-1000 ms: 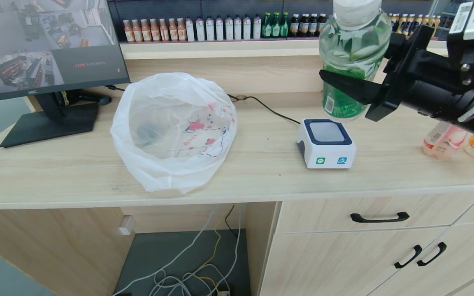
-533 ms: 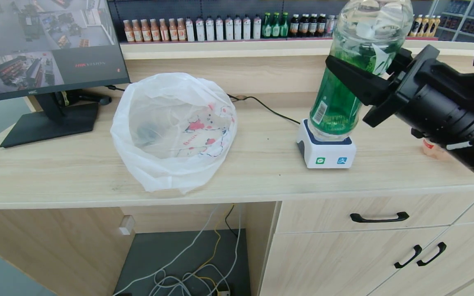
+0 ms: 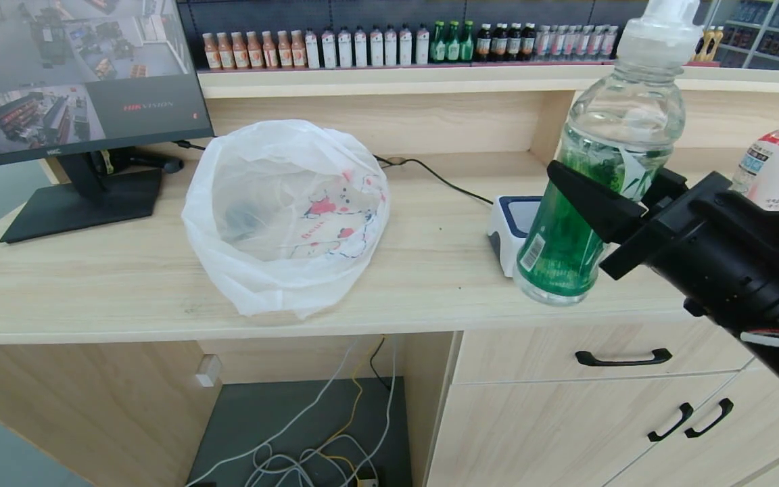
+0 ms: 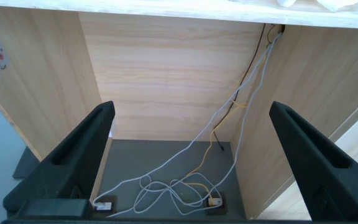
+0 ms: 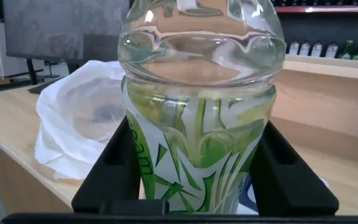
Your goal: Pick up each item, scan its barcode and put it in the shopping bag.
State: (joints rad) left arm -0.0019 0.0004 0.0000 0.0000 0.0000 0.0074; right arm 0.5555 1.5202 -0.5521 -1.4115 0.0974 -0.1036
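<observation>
Item under handling: a green-labelled bottle (image 3: 565,250) with a clear upper body and a pale cap. It is clasped at mid-body by the right hand (image 3: 606,182), one black finger (image 3: 585,199) crossing its front. In the right wrist view the bottle (image 5: 197,155) sits squarely between both fingers of that hand (image 5: 197,168), which are pressed to its sides. The bottle is tilted, with the cap leaning up and away to the robot's right and the base low over the front edge of the desk (image 3: 92,284). Whether the base touches the desk cannot be told. A barcode (image 3: 531,251) shows on the lower label, facing the robot's left.

Directly behind the bottle's base stands the white scanner (image 3: 506,230) with a dark-rimmed top, partly hidden by the bottle. A black cord (image 3: 430,172) runs from it toward the back of the desk.

The white shopping bag (image 3: 281,216) stands open on the desk, well apart from the bottle on the robot's left. A dark object lies inside it, too veiled to identify.

A monitor (image 3: 58,67) stands on the far left of the desk. Two more bottles (image 3: 758,162) show behind the right arm. A shelf of bottles (image 3: 376,44) runs along the back wall.

The left hand (image 4: 191,109) is below desk level, its fingers spread wide and holding nothing. It faces the loose cables (image 4: 185,180) on the floor of the recess.
</observation>
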